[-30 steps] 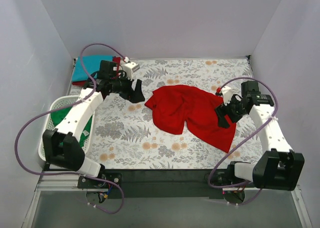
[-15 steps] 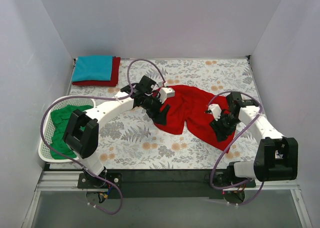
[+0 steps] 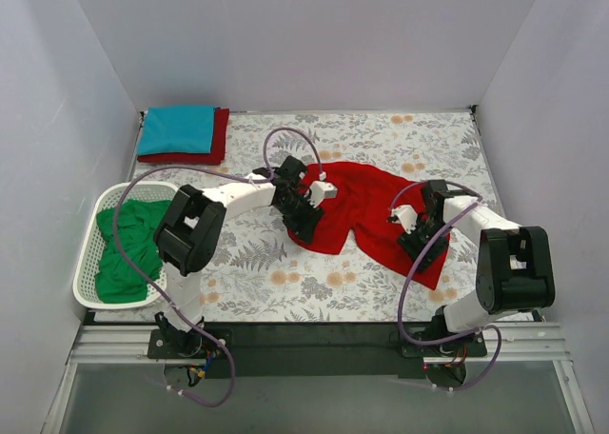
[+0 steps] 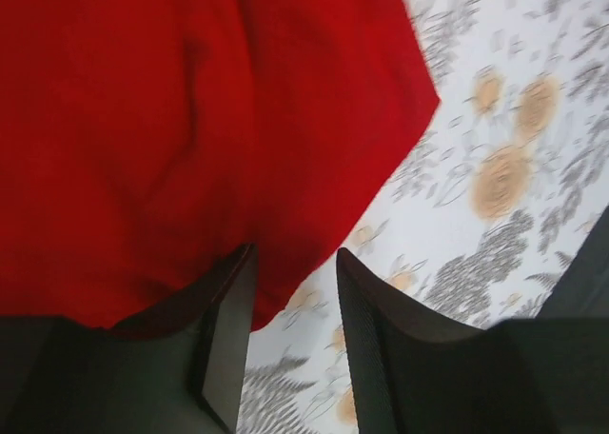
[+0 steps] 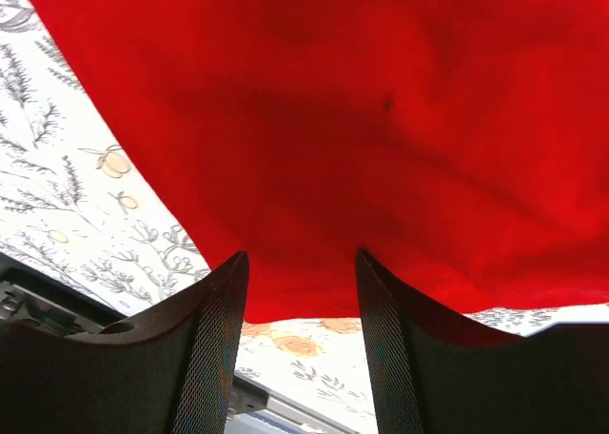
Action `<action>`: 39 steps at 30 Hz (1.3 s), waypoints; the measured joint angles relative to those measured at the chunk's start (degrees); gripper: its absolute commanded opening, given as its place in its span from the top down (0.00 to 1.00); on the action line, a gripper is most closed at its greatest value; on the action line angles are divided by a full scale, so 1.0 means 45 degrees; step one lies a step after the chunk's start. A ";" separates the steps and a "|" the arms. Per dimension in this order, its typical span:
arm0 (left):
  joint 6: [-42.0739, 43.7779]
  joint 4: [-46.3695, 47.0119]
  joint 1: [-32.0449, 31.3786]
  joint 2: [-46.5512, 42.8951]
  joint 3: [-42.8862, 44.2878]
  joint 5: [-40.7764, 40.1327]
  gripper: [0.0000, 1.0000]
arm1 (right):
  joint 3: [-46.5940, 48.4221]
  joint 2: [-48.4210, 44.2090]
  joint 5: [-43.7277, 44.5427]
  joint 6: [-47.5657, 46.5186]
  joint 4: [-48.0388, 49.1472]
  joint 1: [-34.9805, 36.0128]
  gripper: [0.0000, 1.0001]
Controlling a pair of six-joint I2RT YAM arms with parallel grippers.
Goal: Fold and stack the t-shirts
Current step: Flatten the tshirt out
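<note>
A bright red t-shirt (image 3: pixel 366 210) lies crumpled in the middle of the table. My left gripper (image 3: pixel 306 227) is down at its near left edge. In the left wrist view the left gripper (image 4: pixel 296 253) is open, with the red hem (image 4: pixel 285 282) reaching between the fingertips. My right gripper (image 3: pixel 427 253) is at the shirt's near right corner. In the right wrist view the right gripper (image 5: pixel 302 258) is open and straddles the red edge (image 5: pixel 304 291). A teal t-shirt (image 3: pixel 177 128) lies folded on a darker red one (image 3: pixel 218 139) at the back left. A green t-shirt (image 3: pixel 128 248) fills the basket.
A white lattice basket (image 3: pixel 88 263) stands at the left edge of the table. The flowered tablecloth (image 3: pixel 285 282) covers the table. White walls close in the left, back and right sides. Both arms' purple cables loop over the table.
The left arm came down to the red shirt's left edge. The right arm dropped to the shirt's near right corner. Both pairs of jaws have narrowed.
</note>
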 measured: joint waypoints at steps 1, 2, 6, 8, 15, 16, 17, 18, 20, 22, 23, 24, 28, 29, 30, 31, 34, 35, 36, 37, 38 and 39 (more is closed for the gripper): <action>0.0160 -0.0238 0.0311 0.0112 0.0063 -0.0015 0.66 | 0.0121 0.0141 0.0087 -0.0005 -0.0005 0.0000 0.44; 0.0330 -0.0510 0.0661 0.0160 0.0121 -0.0063 0.68 | 0.0282 0.0330 0.0155 -0.0019 -0.0010 -0.0015 0.44; 0.1161 -0.1632 0.2297 0.0257 0.0593 -0.0175 0.73 | 0.1268 0.1292 0.0359 -0.0034 0.0005 -0.0053 0.44; 0.1642 -0.2210 0.3186 0.0413 0.1054 -0.0233 0.68 | 0.1855 0.1778 0.0369 -0.0058 0.0204 -0.0073 0.43; 0.2769 -0.3755 0.4925 0.0481 0.2467 0.0287 0.51 | 0.2973 0.1719 -0.0316 -0.0097 0.0636 -0.0092 0.42; 0.2783 -0.3920 0.4867 0.0248 0.2463 0.0447 0.51 | 0.2973 0.1409 -0.0452 -0.0112 0.0578 -0.0092 0.43; 0.2739 -0.3978 0.4726 -0.0049 0.2429 0.0612 0.50 | 0.2953 0.0962 -0.0602 -0.0126 0.0481 -0.0097 0.43; 0.2647 -0.3876 0.4498 -0.0398 0.2312 0.0738 0.50 | 0.2895 0.0486 -0.0719 -0.0136 0.0398 -0.0097 0.43; 0.2322 -0.3526 0.3818 -0.1253 0.1797 0.0743 0.45 | 0.2647 -0.0675 -0.0952 -0.0175 0.0253 -0.0097 0.43; 0.1899 -0.3036 0.2803 -0.2045 0.1166 0.0661 0.43 | 0.2370 -0.1496 -0.1151 -0.0185 0.0092 -0.0097 0.43; 0.1690 -0.2783 0.2239 -0.2312 0.0899 0.0593 0.43 | 0.2191 -0.1773 -0.1258 -0.0180 0.0039 -0.0097 0.43; 0.1467 -0.2506 0.1666 -0.2429 0.0690 0.0573 0.42 | 0.1996 -0.1919 -0.1336 -0.0185 -0.0039 -0.0097 0.43; 0.0500 -0.1559 0.0194 -0.1870 0.0287 0.0330 0.40 | 0.1137 -0.1783 -0.1462 -0.0316 -0.0102 -0.0097 0.44; 0.0291 -0.1321 0.0073 -0.1632 0.0194 0.0185 0.39 | 0.0860 -0.1744 -0.1457 -0.0384 -0.0083 -0.0097 0.44; 0.0131 -0.1117 0.0005 -0.1409 0.0097 -0.0039 0.39 | 0.0593 -0.1724 -0.1447 -0.0432 -0.0063 -0.0097 0.44; 0.0005 -0.0913 -0.0019 -0.1205 -0.0005 -0.0272 0.39 | 0.0374 -0.1715 -0.1438 -0.0461 -0.0058 -0.0097 0.44; -0.0253 -0.0461 -0.0165 -0.0782 -0.0287 -0.0937 0.38 | -0.0272 -0.1715 -0.1297 -0.0593 0.0063 -0.0092 0.44; -0.0306 -0.0287 -0.0233 -0.0695 -0.0403 -0.1146 0.38 | -0.0466 -0.1715 -0.1190 -0.0675 0.0121 -0.0083 0.44; -0.0364 -0.0180 -0.0330 -0.0636 -0.0491 -0.1341 0.37 | -0.0636 -0.1715 -0.1093 -0.0729 0.0199 -0.0083 0.44; -0.0408 -0.0029 -0.0447 -0.0597 -0.0588 -0.1564 0.37 | -0.0850 -0.1710 -0.0971 -0.0772 0.0355 -0.0078 0.44; -0.0384 0.0131 -0.0597 -0.0554 -0.0699 -0.1792 0.37 | -0.1035 -0.1676 -0.0821 -0.0801 0.0481 -0.0068 0.44; -0.0389 0.0257 -0.0758 -0.0554 -0.0729 -0.2089 0.37 | -0.1166 -0.1617 -0.0709 -0.0831 0.0583 -0.0058 0.45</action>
